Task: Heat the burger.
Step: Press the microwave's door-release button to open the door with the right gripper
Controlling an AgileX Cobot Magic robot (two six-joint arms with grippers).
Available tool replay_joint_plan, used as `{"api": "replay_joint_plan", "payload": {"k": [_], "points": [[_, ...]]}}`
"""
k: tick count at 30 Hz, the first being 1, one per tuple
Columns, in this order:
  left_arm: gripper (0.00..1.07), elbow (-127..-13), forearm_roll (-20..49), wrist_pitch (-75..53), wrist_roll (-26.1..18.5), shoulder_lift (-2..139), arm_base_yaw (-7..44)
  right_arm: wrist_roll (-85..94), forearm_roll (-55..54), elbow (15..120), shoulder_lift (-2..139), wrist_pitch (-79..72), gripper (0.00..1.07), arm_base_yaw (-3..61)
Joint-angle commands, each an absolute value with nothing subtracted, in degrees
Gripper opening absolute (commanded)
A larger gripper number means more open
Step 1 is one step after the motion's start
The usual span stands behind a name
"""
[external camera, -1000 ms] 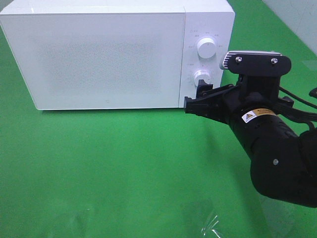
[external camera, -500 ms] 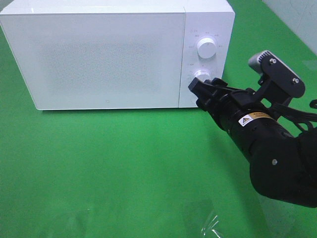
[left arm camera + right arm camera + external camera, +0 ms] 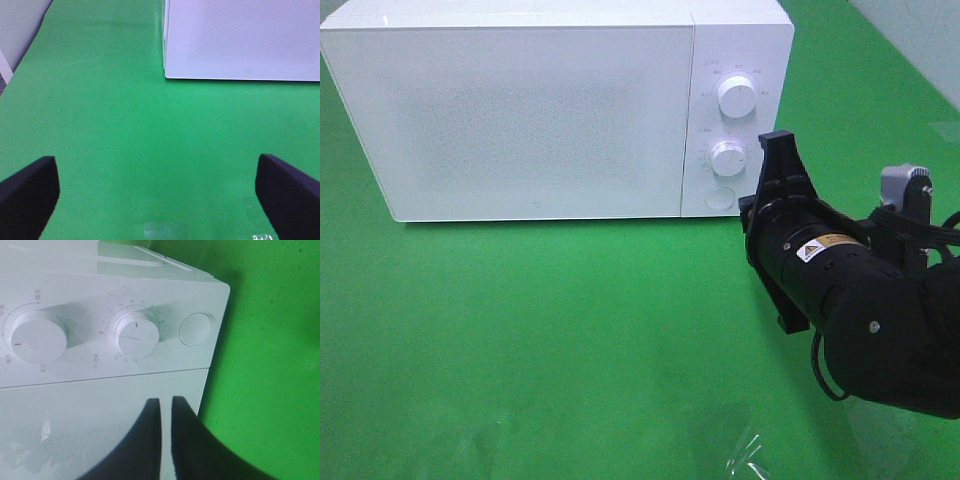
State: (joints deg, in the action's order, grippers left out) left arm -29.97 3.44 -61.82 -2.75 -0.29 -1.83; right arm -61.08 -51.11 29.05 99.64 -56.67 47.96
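The burger is out of view. The white microwave (image 3: 540, 110) stands at the back with its door closed. On its panel are an upper knob (image 3: 736, 96), a timer knob (image 3: 727, 158) and a round button (image 3: 720, 198). My right gripper (image 3: 778, 140) hangs just right of the timer knob, apart from it, shut with nothing between its fingers. In the right wrist view the right gripper (image 3: 165, 402) shows two dark fingers pressed close together in front of the door, below the timer knob (image 3: 136, 333). My left gripper (image 3: 157, 200) stands open over bare green cloth, short of the microwave (image 3: 240, 40).
Green cloth (image 3: 570, 340) covers the table in front of the microwave. A small scrap of clear plastic (image 3: 745, 450) lies near the front edge. The bulky right arm (image 3: 880, 320) fills the right side.
My right gripper has come off the timer knob, rolled over, drawn back to the right and closed. The left gripper stays open.
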Motion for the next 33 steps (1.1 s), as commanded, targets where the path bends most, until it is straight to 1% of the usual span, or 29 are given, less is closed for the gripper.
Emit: {"api": "replay_joint_plan", "payload": {"k": [1, 6, 10, 12, 15, 19, 23, 24, 33], "points": [[1.0, -29.8, 3.4, -61.2, -2.6, -0.6, -1.9, -64.2, -50.6, 29.6, 99.5, -55.1, 0.0, 48.2], [1.0, -29.8, 3.4, -61.2, -2.6, -0.6, -1.9, -67.0, -50.1, 29.6, 99.5, -54.2, 0.0, 48.2], [1.0, -29.8, 3.4, -61.2, -2.6, -0.6, -1.9, -67.2, -49.4, 29.6, 99.5, -53.6, 0.0, 47.0], [1.0, -29.8, 3.4, -61.2, -2.6, -0.6, -1.9, -68.8, -46.8, 30.4, 100.2, -51.8, 0.0, 45.1], [1.0, -29.8, 3.4, -61.2, -2.6, -0.6, -1.9, -70.6, -44.7, 31.1, 101.2, -51.6, 0.0, 43.9], [1.0, -29.8, 3.3, -61.2, -2.6, -0.6, -1.9, -76.8, -39.0, 33.1, 104.8, -50.5, 0.0, 41.5], [1.0, -29.8, 3.3, -61.2, -2.6, -0.6, -1.9, -79.4, -36.5, 34.7, 106.7, -50.3, 0.0, 39.9], [1.0, -29.8, 3.3, -61.2, -2.6, -0.6, -1.9, -80.8, -34.8, 35.8, 107.9, -50.3, 0.0, 38.7], [1.0, -29.8, 3.3, -61.2, -2.6, -0.6, -1.9, -82.3, -29.5, 40.8, 112.8, -47.6, 0.0, 34.4]]}}
